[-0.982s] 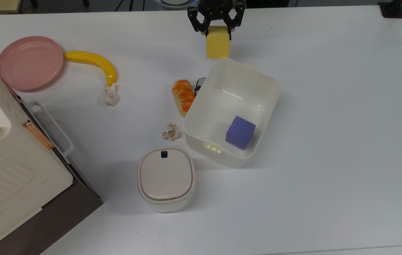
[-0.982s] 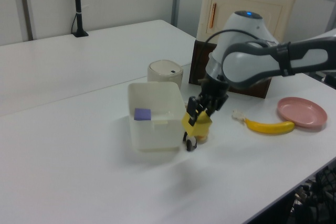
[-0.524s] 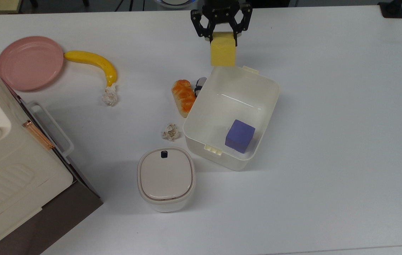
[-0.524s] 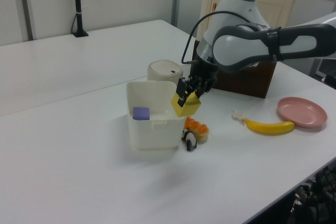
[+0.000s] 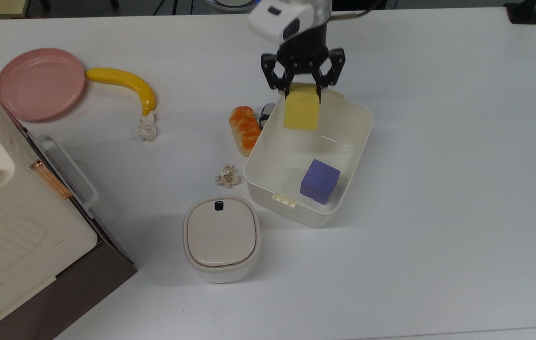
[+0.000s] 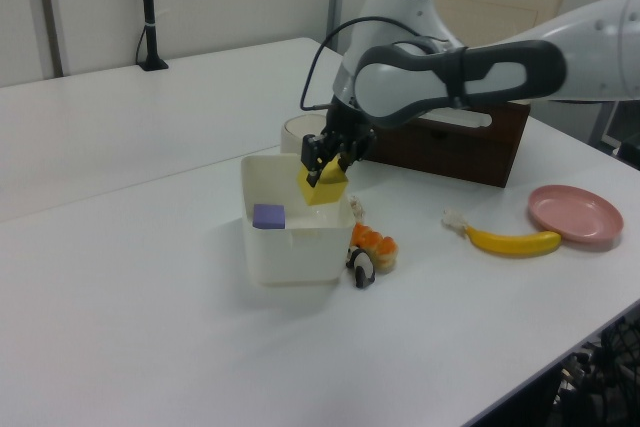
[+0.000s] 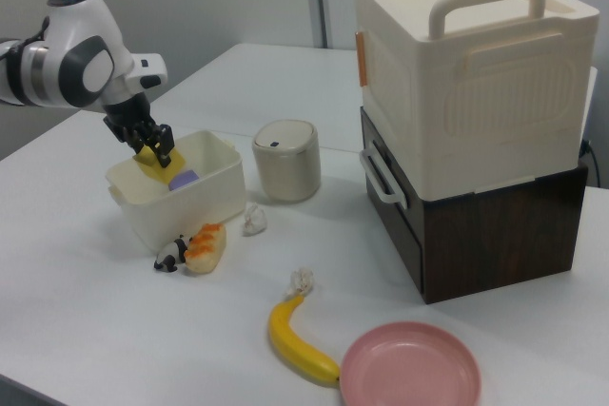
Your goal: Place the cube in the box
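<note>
Clamped on the cube [image 5: 301,111], end effector [image 5: 302,92] gripping its upper part, yellow block hanging tilted below the fingers. Held in the air over the far end of the box [image 5: 361,123], just inside the far rim in the top view, clear of the floor of the tub as far as the left view [image 6: 322,185] and right view [image 7: 157,163] allow. Open box floor directly beneath and toward the near side; purple cube [image 5: 320,181] already resting in the near right corner in the top view, well apart from the held block. No long axis to speak of on a cube, so orientation hardly matters for the drop; only descent or release left, judged from the position.

Compared with a second ago: then outside the box beyond its far rim, low beside the bread toy [image 5: 245,129] and small panda figure [image 6: 361,266]; half a second ago at the rim; now lifted, carried across it, box shifted slightly on the tabletop [image 5: 438,189]
</note>
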Controlling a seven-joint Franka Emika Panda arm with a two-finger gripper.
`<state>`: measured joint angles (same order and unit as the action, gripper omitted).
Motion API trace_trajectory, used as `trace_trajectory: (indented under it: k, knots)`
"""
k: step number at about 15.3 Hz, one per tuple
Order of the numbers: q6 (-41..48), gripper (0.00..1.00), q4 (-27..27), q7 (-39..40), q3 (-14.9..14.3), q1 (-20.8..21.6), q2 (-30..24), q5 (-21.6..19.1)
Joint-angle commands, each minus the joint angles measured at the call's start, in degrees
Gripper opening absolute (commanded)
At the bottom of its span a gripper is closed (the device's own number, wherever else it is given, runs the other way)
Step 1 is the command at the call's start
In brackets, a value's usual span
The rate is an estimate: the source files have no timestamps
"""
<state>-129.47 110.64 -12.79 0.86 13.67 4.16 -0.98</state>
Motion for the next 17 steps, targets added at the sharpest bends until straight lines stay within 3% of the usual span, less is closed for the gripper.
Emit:
trace_trajectory:
  k: [1,2,3,11,14,17]
  knots:
    - [0.19,0.37,-4.12,-1.54,-0.33,0.31,3.4,1.51]
    - [0.19,0.74,-4.12,-1.54,-0.42,0.31,3.49,1.6]
    - [0.19,1.0,-4.21,-1.45,-0.42,0.31,3.49,1.94]
    - [1.5,1.0,-4.12,-1.89,-0.77,-0.13,2.62,2.12]
    - [7.46,1.0,-5.52,-1.98,-0.95,-2.67,0.95,2.12]
    - [19.12,1.0,-10.51,-2.07,-0.77,-6.01,-0.46,2.12]
